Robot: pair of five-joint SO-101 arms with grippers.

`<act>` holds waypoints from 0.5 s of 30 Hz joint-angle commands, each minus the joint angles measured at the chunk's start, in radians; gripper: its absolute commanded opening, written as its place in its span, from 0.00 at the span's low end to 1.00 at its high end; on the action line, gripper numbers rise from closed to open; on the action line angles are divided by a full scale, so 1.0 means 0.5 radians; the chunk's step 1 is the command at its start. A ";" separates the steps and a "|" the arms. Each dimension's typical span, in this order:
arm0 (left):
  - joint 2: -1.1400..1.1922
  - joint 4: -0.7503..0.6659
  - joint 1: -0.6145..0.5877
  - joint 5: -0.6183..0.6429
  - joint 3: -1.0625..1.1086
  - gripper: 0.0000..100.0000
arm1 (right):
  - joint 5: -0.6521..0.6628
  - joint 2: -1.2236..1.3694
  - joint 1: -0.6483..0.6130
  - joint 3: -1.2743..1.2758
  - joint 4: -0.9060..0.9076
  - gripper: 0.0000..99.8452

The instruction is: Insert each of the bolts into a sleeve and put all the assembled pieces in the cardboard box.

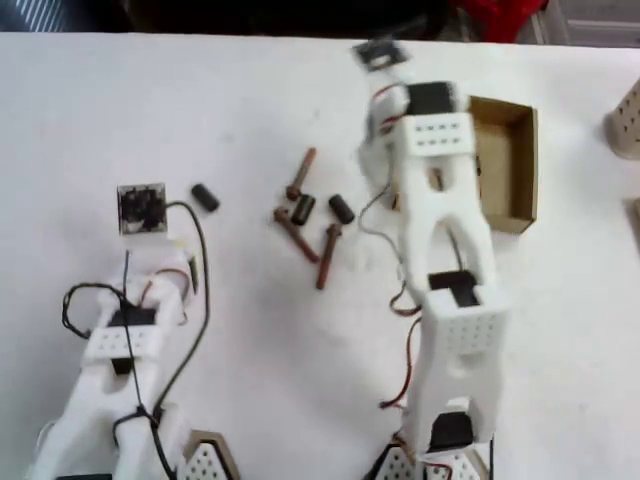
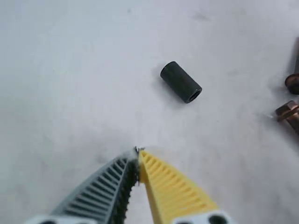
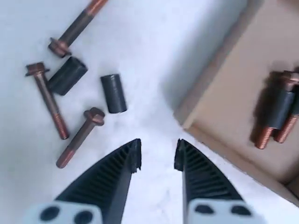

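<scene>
Fingers (image 3: pixel 117 172) of the right gripper (image 3: pixel 156 154) stand moderately apart and hold nothing, poised above the white surface (image 1: pixel 250 350) between the loose parts and the corner of the open brown cardboard box (image 3: pixel 233 102). Inside that box lie assembled pieces (image 3: pixel 280 109): copper threaded ends poke out of a dark sleeve, and they look like two, though I cannot count them with certainty. Three long copper-coloured flanged bolts (image 3: pixel 46 100) lie loose just beyond the right fingers, with two short black cylindrical sleeves (image 3: pixel 114 93) among them. A third black sleeve (image 2: pixel 181 82) lies on its side, apart from the cluster and near the left gripper (image 2: pixel 138 151), whose grey and yellow fingers (image 2: pixel 168 186) are pressed together at the tips on nothing. By my reading the task is partway through and sits between rounds, with a new pick-up due. The next move calls for the right fingers to come down across a bolt's shank. The left fingers must spread before closing round the lone sleeve's barrel, leaving its bore free for the bolt.
</scene>
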 commanded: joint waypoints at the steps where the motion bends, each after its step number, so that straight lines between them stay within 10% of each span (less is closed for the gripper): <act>1: 0.002 -0.040 -0.005 -0.021 -0.117 0.02 | -0.018 -0.173 -0.167 0.261 -0.072 0.11; 15: 0.002 -0.040 -0.005 -0.021 -0.117 0.02 | 0.049 -0.170 -0.379 0.730 -0.496 0.11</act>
